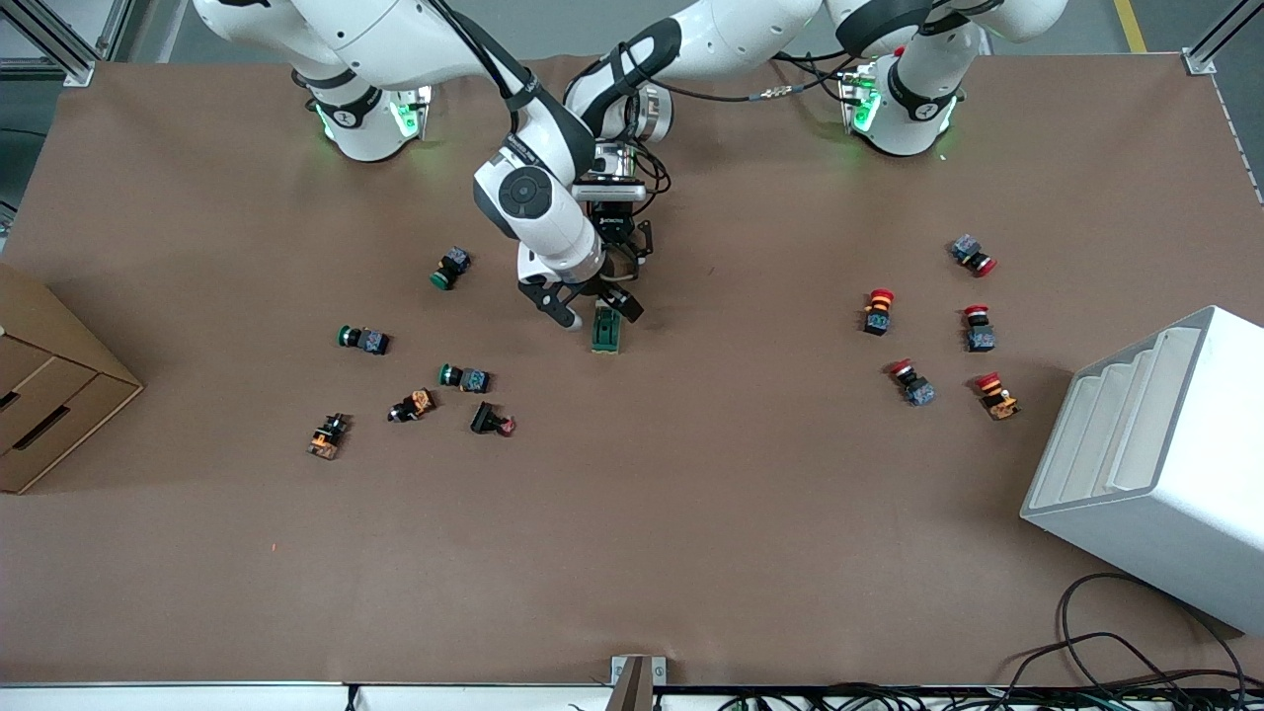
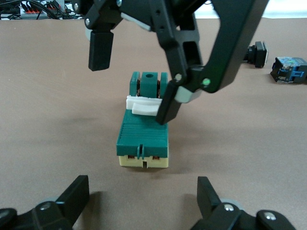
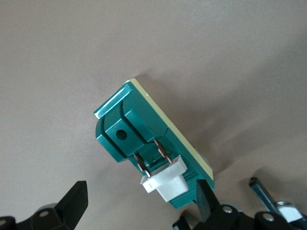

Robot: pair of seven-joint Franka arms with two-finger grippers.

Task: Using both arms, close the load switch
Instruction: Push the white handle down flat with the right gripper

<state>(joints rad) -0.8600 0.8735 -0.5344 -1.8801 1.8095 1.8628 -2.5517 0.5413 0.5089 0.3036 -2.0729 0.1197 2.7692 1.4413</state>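
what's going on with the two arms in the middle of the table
Both arms meet over the green load switch, which lies mid-table. The right hand is open, one finger near the switch's white lever. The left hand hovers open just beside the switch. Push buttons lie scattered toward both ends.

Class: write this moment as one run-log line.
right gripper: open, one finger near white lever | left gripper: open, beside load switch | switch: on table, not gripped

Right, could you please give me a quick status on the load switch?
Right gripper open, one finger near the white lever. Left gripper open, low beside the load switch. Nothing in the way.
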